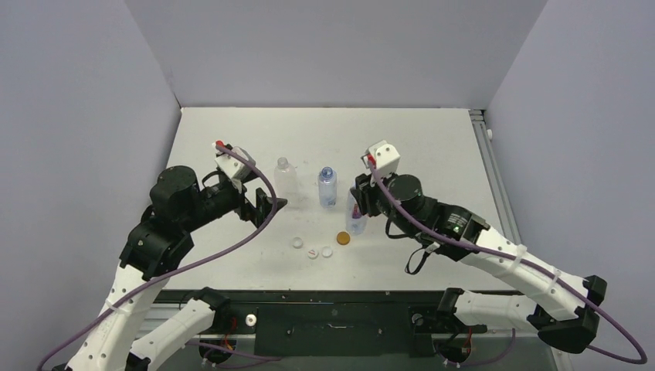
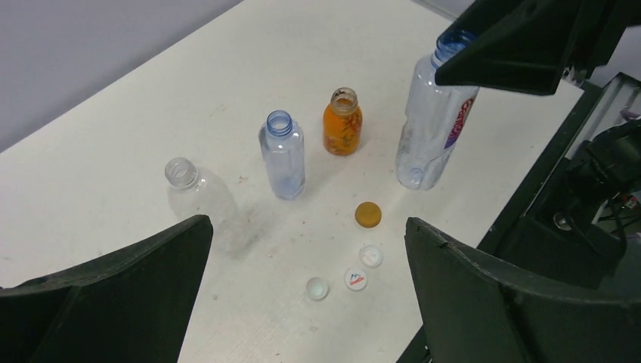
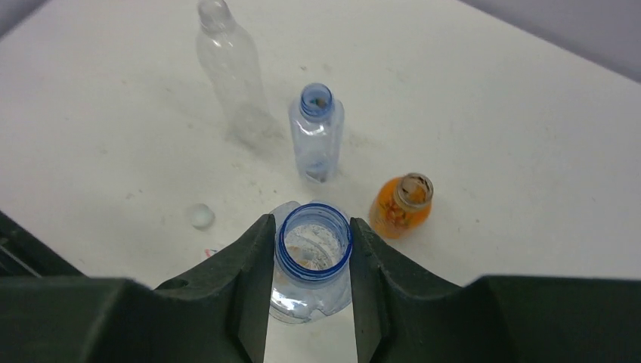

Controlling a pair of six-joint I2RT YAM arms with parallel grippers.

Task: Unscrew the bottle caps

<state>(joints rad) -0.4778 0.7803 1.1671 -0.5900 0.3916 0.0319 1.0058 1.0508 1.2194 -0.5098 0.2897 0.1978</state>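
All the bottles stand with open necks. My right gripper (image 1: pixel 357 202) (image 3: pixel 312 227) is shut on the blue-rimmed neck of a clear labelled bottle (image 3: pixel 312 261) (image 2: pixel 431 125) and holds it roughly upright. A tall clear bottle (image 1: pixel 286 178) (image 2: pixel 198 198), a short clear bottle (image 1: pixel 327 187) (image 2: pixel 283 155) and a squat orange bottle (image 2: pixel 342 122) (image 3: pixel 401 203) stand behind it. A golden-brown cap (image 1: pixel 342 237) (image 2: pixel 368 215) and three white caps (image 1: pixel 313 253) (image 2: pixel 356 279) lie loose on the table. My left gripper (image 1: pixel 270 202) (image 2: pixel 308 223) is open and empty, left of the caps.
The white table's near edge (image 1: pixel 324 290) runs just below the caps, with the black base frame beyond it. Grey walls close off the left, back and right. The right arm hides the orange bottle in the top view.
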